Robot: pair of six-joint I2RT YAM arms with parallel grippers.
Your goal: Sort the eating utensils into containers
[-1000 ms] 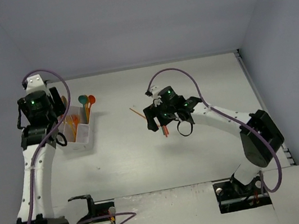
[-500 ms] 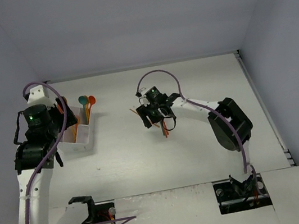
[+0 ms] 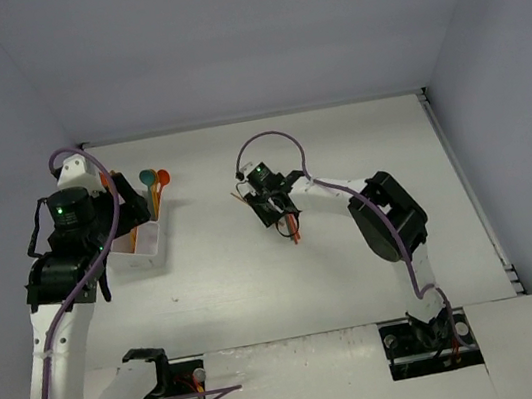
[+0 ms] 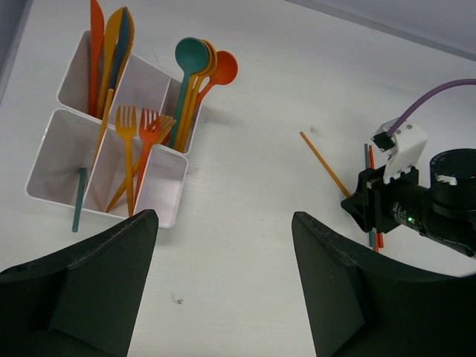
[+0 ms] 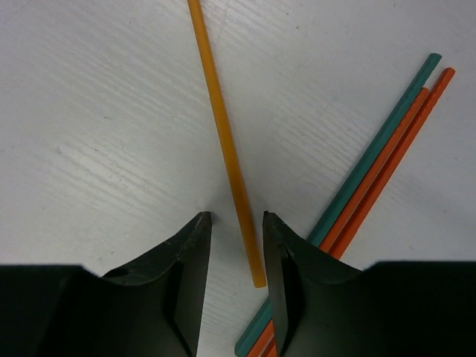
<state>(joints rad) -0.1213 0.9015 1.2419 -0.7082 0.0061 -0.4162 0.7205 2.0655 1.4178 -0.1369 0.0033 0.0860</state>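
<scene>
The white compartment box, the containers (image 4: 168,195), holds orange and teal spoons (image 4: 190,56), orange forks (image 4: 128,120), knives (image 4: 97,33) and one teal stick (image 4: 78,199). My left gripper (image 4: 223,216) hangs open and empty above the box. My right gripper (image 5: 236,216) is down at the table with its jaws narrowed on either side of the near end of an orange stick (image 5: 223,141). Slim gaps still show, so the stick lies flat and ungripped. A teal stick (image 5: 379,141) and two red-orange sticks (image 5: 398,145) lie just to the right.
In the top view the box (image 3: 148,243) sits at the far left under the left gripper (image 3: 130,203). The right gripper (image 3: 269,205) and the loose sticks (image 3: 293,228) are mid-table. Grey walls close in the back and both sides.
My right gripper moved down onto the orange stick, and its jaws narrowed sharply around it. The left arm shifted a little over the box, its jaws unchanged.
</scene>
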